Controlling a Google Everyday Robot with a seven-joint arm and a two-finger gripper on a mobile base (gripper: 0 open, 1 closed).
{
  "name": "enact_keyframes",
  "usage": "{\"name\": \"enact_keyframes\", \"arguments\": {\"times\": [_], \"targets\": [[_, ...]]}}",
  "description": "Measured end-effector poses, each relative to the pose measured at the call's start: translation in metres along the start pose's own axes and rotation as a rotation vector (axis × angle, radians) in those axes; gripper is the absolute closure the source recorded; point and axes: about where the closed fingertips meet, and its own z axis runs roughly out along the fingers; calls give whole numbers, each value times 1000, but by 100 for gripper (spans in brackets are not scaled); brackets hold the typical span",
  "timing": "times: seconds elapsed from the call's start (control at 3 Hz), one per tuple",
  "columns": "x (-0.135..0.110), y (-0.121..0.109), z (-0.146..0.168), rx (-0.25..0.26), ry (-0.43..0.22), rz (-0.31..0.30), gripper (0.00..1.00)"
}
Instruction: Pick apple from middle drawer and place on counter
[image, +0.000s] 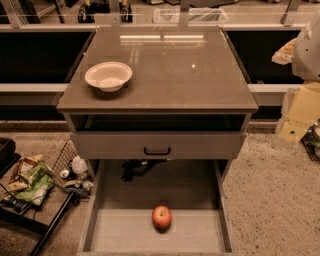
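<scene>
The apple (161, 217), small, round and red with yellow patches, rests on the floor of the open middle drawer (115, 235), near the front and about centre. The drawer is pulled far out toward me, with low side walls. Above it is the glossy grey-brown counter (175, 75). My gripper is in view at the right edge, and part of the arm shows.
A white bowl (108, 75) sits on the counter's left front. A grey drawer front with a black handle (157, 150) is above the open drawer. A dark shape (134, 169) lies at the drawer's back. A wire basket and packets (35, 180) are on the floor to the left.
</scene>
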Motion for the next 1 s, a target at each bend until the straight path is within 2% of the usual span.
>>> {"name": "enact_keyframes", "arguments": {"times": [0.33,0.67,1.0], "targets": [[0,0,0,0,0,0,0],[1,-2,-14,45,-2,2,0],[4,11,6,47,-60,-11,0]]}}
